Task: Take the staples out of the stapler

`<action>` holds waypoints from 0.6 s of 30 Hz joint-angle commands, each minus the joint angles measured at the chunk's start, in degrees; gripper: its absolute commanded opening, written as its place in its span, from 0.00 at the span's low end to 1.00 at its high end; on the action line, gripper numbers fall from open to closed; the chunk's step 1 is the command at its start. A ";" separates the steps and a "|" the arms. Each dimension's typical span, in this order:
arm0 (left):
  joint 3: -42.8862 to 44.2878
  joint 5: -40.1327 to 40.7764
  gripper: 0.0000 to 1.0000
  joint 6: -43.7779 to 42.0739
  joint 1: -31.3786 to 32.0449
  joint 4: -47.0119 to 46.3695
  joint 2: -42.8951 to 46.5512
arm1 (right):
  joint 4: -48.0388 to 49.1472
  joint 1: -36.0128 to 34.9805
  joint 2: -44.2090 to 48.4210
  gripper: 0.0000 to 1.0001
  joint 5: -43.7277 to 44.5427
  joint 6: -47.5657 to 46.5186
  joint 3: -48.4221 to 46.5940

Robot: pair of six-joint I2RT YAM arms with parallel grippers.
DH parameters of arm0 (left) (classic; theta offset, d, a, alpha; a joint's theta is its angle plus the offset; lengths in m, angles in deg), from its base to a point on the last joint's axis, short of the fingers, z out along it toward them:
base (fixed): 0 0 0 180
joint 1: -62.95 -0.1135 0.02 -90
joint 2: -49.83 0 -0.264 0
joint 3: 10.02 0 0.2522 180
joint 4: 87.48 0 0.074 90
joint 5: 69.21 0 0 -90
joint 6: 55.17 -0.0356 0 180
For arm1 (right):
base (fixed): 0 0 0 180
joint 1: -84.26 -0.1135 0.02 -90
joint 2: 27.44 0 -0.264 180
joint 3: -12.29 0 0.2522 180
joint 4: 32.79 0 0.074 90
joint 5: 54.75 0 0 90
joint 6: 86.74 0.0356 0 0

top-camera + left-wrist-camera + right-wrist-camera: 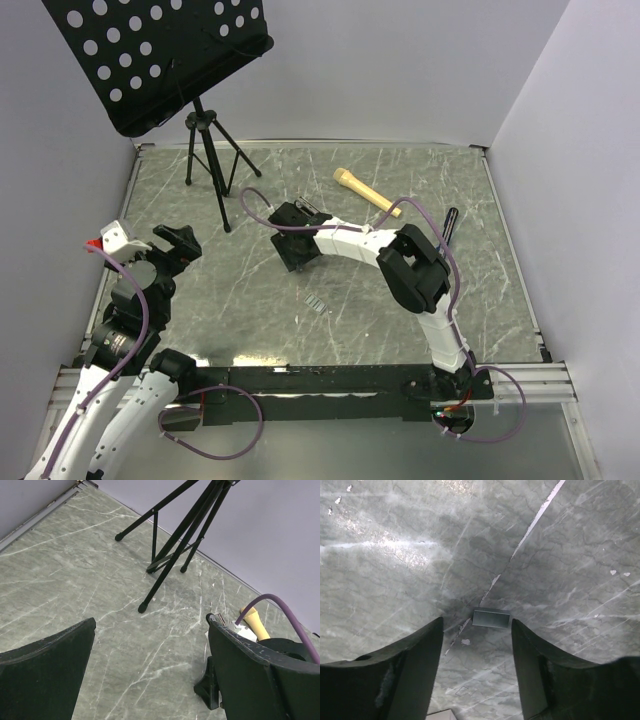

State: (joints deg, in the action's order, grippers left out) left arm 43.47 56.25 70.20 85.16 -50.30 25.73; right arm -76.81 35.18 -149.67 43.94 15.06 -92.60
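Silvery staples point(491, 618): flat on marbled table point(390, 555), touching neither finger.
Right tool point(476, 625): released, jaws apart, empty.
Left tool point(151, 621): released wide, empty.

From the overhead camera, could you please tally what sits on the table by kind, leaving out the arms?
Music stand: 1
Stapler: 1
Staples (loose cluster, counted as one): 1
Wooden handle: 1
Pen: 1
Total: 5
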 commanded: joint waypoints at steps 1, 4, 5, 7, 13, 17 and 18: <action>-0.09 0.75 0.99 -1.01 0.11 -1.71 -0.16 | 0.99 0.65 -1.07 0.58 -0.86 1.12 -0.89; -0.17 0.57 0.99 -1.10 0.11 -1.89 -0.25 | 1.52 1.00 -0.81 0.53 -1.92 1.92 -0.45; -0.17 0.49 0.99 -1.01 0.11 -1.97 -0.34 | 1.43 1.09 -1.07 0.53 -2.18 1.92 -0.54; -0.17 0.40 0.99 -1.01 0.11 -1.97 -0.34 | 0.99 1.18 -1.43 0.51 -2.18 2.36 -0.80; -0.17 0.40 0.99 -1.10 0.11 -1.89 0.01 | 1.26 1.18 -1.43 0.46 -2.27 2.45 -0.45; -0.09 0.48 0.99 -1.01 0.11 -1.71 0.10 | 1.34 1.18 -1.08 0.42 -1.75 2.01 -0.28; -0.09 0.48 0.99 -1.01 0.11 -1.71 0.10 | 1.52 1.18 -0.99 0.40 -1.48 1.92 0.07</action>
State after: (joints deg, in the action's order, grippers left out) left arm 43.29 56.23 69.96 85.16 -50.34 25.71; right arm -76.15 36.05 -149.93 42.11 16.72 -92.60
